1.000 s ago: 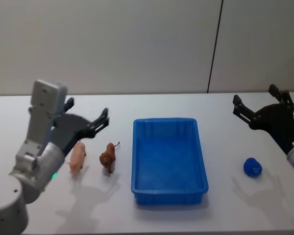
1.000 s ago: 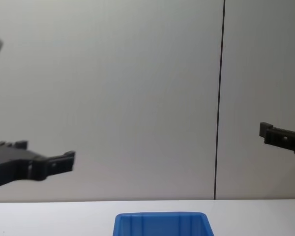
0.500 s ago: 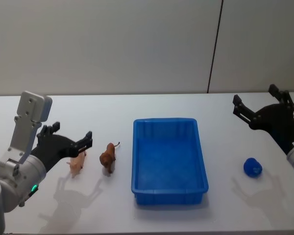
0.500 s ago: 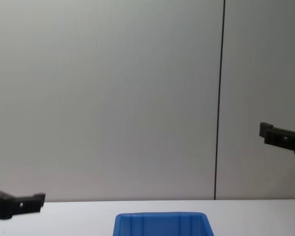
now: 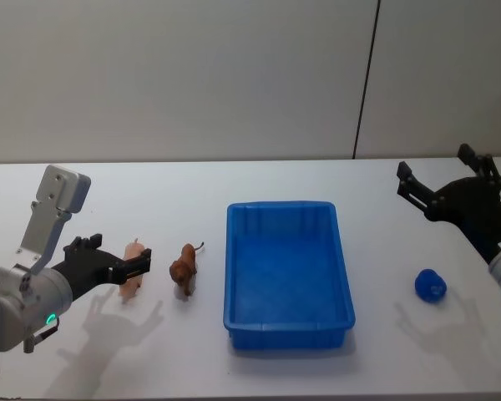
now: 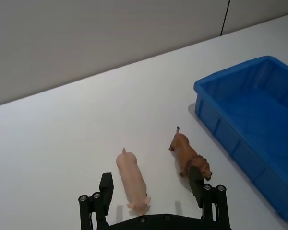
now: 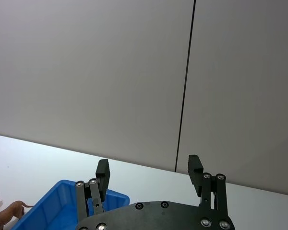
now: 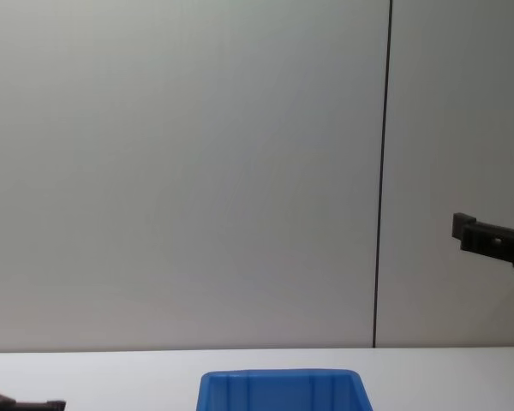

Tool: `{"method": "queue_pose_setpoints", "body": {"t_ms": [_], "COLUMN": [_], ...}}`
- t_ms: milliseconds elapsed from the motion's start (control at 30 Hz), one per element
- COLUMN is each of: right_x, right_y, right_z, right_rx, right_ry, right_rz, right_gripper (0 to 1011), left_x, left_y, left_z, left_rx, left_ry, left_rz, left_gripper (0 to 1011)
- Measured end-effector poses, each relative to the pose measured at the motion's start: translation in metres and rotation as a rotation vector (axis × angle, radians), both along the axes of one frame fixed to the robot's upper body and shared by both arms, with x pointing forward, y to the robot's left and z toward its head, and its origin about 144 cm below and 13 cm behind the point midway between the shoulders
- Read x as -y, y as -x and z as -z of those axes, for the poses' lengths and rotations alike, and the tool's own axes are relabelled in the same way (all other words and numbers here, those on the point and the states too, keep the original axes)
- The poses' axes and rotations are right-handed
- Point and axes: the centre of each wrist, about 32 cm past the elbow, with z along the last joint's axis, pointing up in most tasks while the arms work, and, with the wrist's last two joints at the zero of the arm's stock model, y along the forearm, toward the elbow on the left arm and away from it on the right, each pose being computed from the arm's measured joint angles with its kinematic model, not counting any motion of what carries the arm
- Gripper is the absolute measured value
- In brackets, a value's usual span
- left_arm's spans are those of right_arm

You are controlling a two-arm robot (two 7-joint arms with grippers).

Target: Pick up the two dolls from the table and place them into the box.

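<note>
The first pick was under way, by my reading. The left gripper (image 6: 150,178) hung low over the bench (image 5: 108,359), its jaws apart, with the pink pig doll (image 6: 131,178) lying lengthwise between them and not yet clamped. The brown lion doll (image 6: 188,157) stood just beside, its head close to one finger. The blue bin (image 5: 344,276) was empty, both dolls lying to its left. The right gripper (image 7: 149,164) hung raised at the right, jaws apart. The next move probably called for closing on the pig alone without nudging the lion.
</note>
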Motion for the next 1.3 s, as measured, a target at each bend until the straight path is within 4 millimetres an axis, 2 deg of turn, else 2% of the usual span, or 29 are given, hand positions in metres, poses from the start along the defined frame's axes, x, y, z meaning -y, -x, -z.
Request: {"method": "queue_pose_setpoints", "body": {"t_ms": [667, 1300], "right_x": [0.0, 0.0], "right_y": [0.0, 0.0], "right_z": [0.0, 0.0], "right_rx": [0.0, 0.0], "right_ry": [0.0, 0.0], "right_rz": [0.0, 0.0], "right_gripper": [1001, 1001], "left_x": [-0.023, -0.039], "left_y": [-0.049, -0.08], "left_z": [0.034, 0.057], "left_rx": [-0.124, -0.193], "left_ry": [0.029, 0.038], "left_rz": [-0.032, -0.016], "left_gripper": [1001, 1001]}}
